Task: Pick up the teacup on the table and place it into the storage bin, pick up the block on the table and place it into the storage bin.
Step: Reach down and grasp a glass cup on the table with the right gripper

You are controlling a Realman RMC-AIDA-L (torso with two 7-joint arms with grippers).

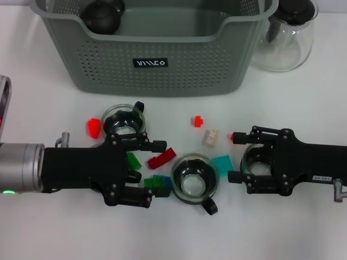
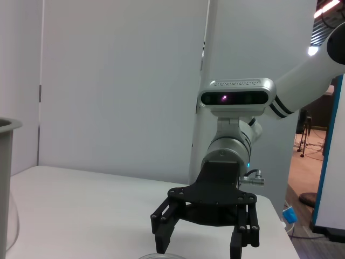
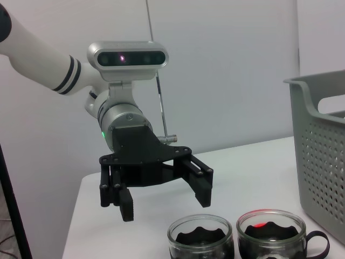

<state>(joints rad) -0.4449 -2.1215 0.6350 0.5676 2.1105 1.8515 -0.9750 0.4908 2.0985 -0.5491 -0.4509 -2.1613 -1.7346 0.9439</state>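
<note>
Head view: the perforated grey-green storage bin (image 1: 157,54) (small black label, lettering unreadable) stands at the tabletop's (image 1: 303,103) far edge. Left gripper (image 1: 154,173) and right gripper (image 1: 234,157), both spread open, flank a glass teacup (image 1: 194,179) among coloured blocks (image 1: 161,158).

Left wrist view: right gripper (image 2: 205,237) hangs open above the table.

Right wrist view: left gripper (image 3: 164,194) gapes above two teacups (image 3: 200,237).

Left claw (image 1: 158,174) and right claw (image 1: 234,157) both hover low, fingers apparently spread, facing each other.

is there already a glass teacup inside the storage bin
No. In the head view the storage bin holds only a dark teapot; all four teacups sit on the table.
</note>
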